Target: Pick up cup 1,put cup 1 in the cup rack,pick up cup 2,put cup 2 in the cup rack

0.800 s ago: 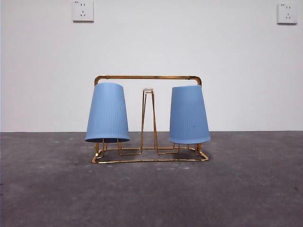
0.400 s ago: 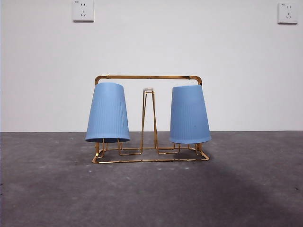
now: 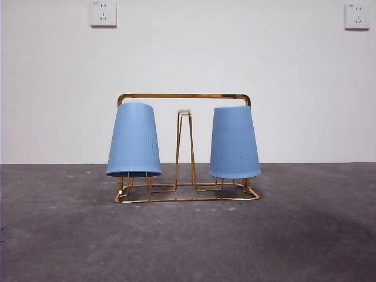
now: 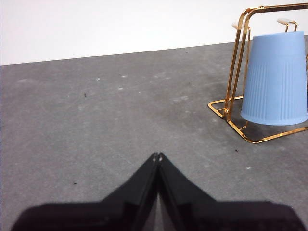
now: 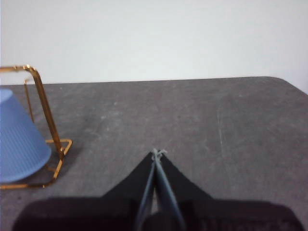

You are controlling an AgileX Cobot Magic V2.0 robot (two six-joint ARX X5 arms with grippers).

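On the grey counter [image 3: 59, 235], mid-frame, the gold wire cup rack [image 3: 183, 96] carries two upturned ribbed light-blue plastic tumblers, the unspecked one [image 3: 134, 140] at left and the specked one [image 3: 235, 143] at right, while the left tool [image 4: 157, 156] and right tool [image 5: 156, 153] sit clenched and empty, well apart from it.

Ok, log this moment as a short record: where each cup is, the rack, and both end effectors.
cup 1: upside down on the cup rack, right side in the front view, dark speck on its side
cup 2: upside down on the rack, left side
cup rack: gold wire, standing on the grey table
left end effector: shut, empty, away from the rack
right end effector: shut, empty, away from the rack
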